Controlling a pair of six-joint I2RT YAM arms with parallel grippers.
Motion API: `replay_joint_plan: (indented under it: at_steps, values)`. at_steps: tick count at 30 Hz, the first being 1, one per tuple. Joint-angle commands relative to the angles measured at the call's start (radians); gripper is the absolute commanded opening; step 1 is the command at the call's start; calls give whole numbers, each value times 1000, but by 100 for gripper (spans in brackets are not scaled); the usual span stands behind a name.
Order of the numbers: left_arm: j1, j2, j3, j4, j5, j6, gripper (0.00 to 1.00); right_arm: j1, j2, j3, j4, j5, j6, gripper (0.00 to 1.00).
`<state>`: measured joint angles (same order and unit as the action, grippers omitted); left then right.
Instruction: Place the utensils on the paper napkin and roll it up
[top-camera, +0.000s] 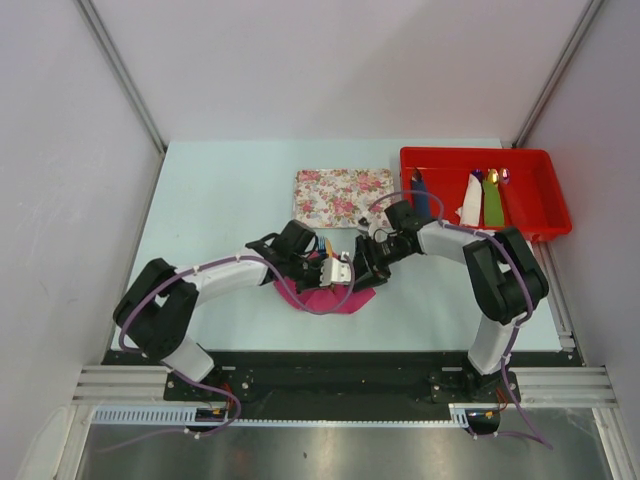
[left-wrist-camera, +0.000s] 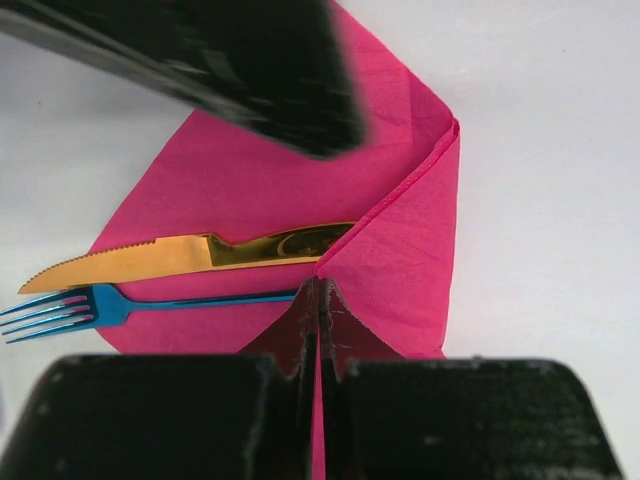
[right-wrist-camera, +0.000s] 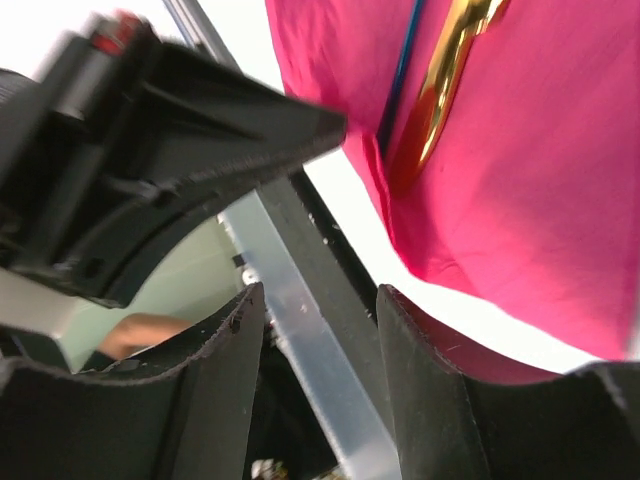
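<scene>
At the near middle of the table (top-camera: 220, 200), the left gripper (left-wrist-camera: 318, 300) is pinched tight on a folded flap of the paper napkin (left-wrist-camera: 400, 240). The flap covers the handle ends of the gold knife (left-wrist-camera: 180, 255) and blue fork (left-wrist-camera: 100, 303), which lie side by side on the napkin. The right gripper (right-wrist-camera: 320, 300), just right, has its jaws half apart and holds nothing.

- The paper napkin (left-wrist-camera: 250, 180) is thin and magenta-pink, spread flat, with one side folded over in a creased flap.
- The gold knife (left-wrist-camera: 190, 253) is shiny and serrated. It lies on the napkin with its blade tip past the edge and its handle end under the flap.
- The blue fork (left-wrist-camera: 120, 303) lies parallel just beside the knife, tines off the napkin.
</scene>
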<state>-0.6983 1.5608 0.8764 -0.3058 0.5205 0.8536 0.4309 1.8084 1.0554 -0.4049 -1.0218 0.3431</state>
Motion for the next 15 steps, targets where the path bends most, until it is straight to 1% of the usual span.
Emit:
replay_joint_plan:
  at_steps: [1, 4, 8, 13, 15]
  values:
    - [13, 12, 42, 17, -14, -22, 0, 34, -40, -37, 67, -8, 82, 53]
    - [13, 19, 47, 17, -48, -33, 0, 49, -41, -61, 110, -7, 125, 51]
    - [13, 39, 55, 0, -74, -30, 0, 68, -27, -58, 124, -1, 140, 49]
    - [13, 51, 62, -3, -85, -39, 0, 100, 3, -37, 133, 3, 146, 42]
    - [13, 61, 68, -3, -91, -48, 0, 104, 22, -26, 124, 11, 142, 41]
